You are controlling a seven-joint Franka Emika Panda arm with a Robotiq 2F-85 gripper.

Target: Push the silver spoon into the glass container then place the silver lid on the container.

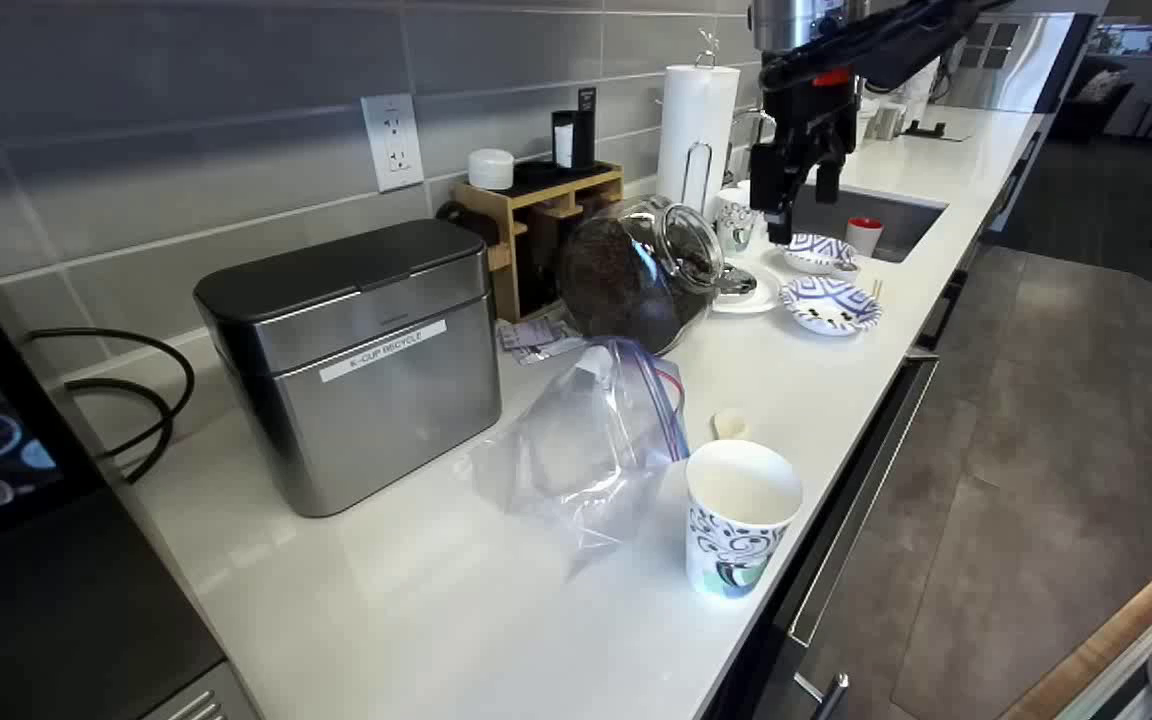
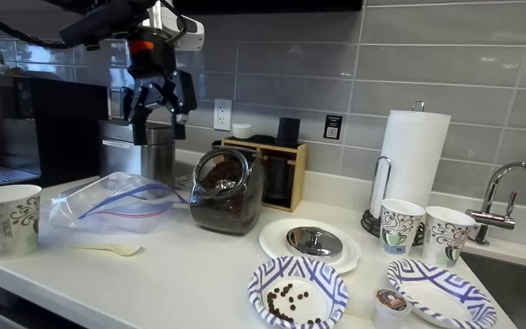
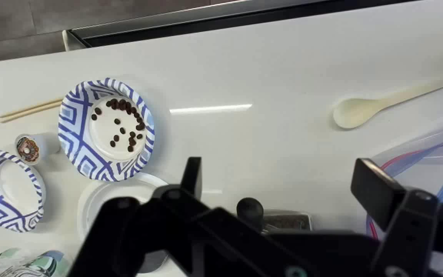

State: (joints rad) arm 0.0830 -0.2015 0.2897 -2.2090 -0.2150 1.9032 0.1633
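Note:
The glass container point(image 2: 244, 205), a jar of coffee beans, lies tilted on the counter with its mouth open in both exterior views point(image 1: 621, 275). The silver spoon point(image 2: 224, 184) shows in its mouth, resting on the beans. The silver lid point(image 2: 314, 244) lies knob up on a white plate; it also shows in an exterior view point(image 1: 736, 282). My gripper point(image 2: 159, 135) is open and empty, raised above the counter, apart from the jar. In the wrist view the gripper point(image 3: 283, 179) hides most of the jar point(image 3: 290, 221); a dark rounded end beside it is unclear.
A clear plastic bag point(image 2: 117, 201) lies beside the jar. A paper cup point(image 1: 741, 520) and a pale spoon point(image 3: 356, 111) are near the counter's front edge. Patterned bowls point(image 2: 299, 292) and a paper towel roll point(image 2: 413, 160) stand toward the sink. A steel bin point(image 1: 376, 370) is by the wall.

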